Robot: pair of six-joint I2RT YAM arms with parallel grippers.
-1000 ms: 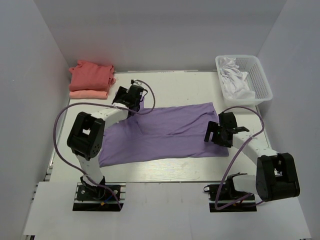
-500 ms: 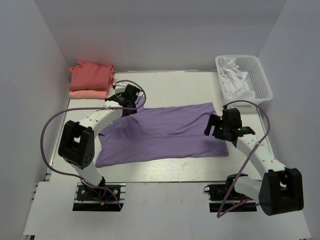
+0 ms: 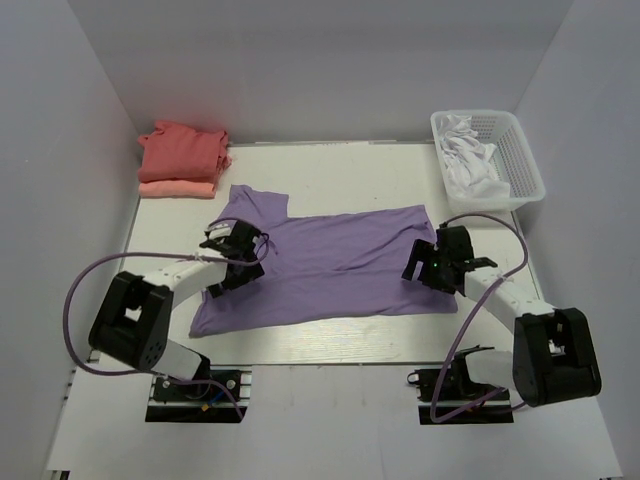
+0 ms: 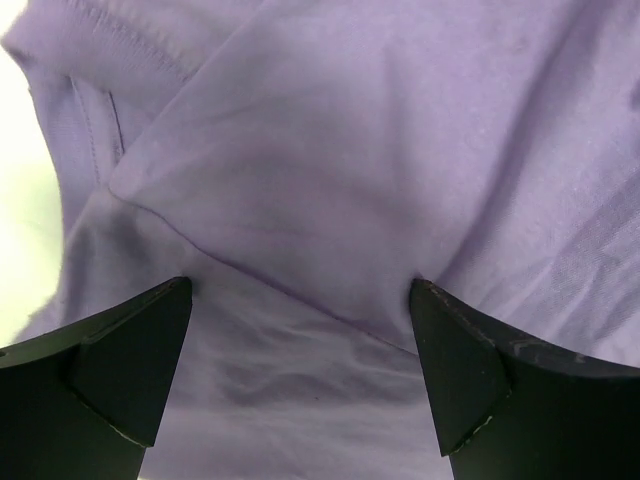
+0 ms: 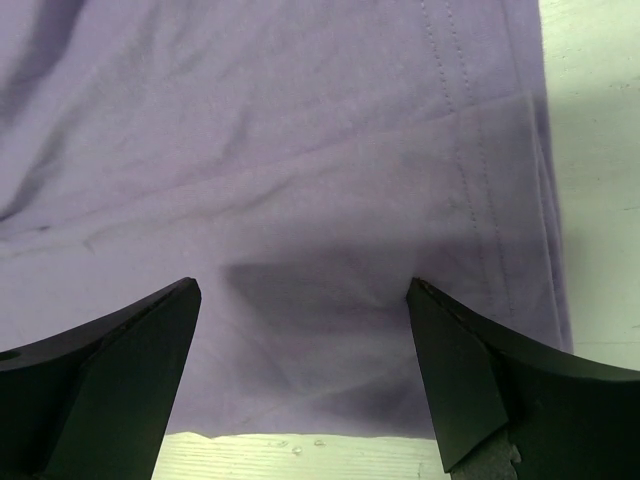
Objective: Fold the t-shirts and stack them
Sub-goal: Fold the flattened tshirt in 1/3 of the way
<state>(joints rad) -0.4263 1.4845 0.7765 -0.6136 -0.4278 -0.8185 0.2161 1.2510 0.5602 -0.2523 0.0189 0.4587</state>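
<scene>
Lavender t-shirt (image 3: 335, 262) flat, long axis left-right, sleeve pointing far-left; left gripper (image 3: 238, 266) and right gripper (image 3: 423, 263) agape, empty, over its ends; bare table (image 3: 345, 175) beyond.

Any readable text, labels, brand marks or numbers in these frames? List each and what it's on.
None readable. No print, tag or logo shows on the lavender t-shirt, the coral t-shirt, the salmon t-shirt under it, the white basket or the cloth in it.
</scene>
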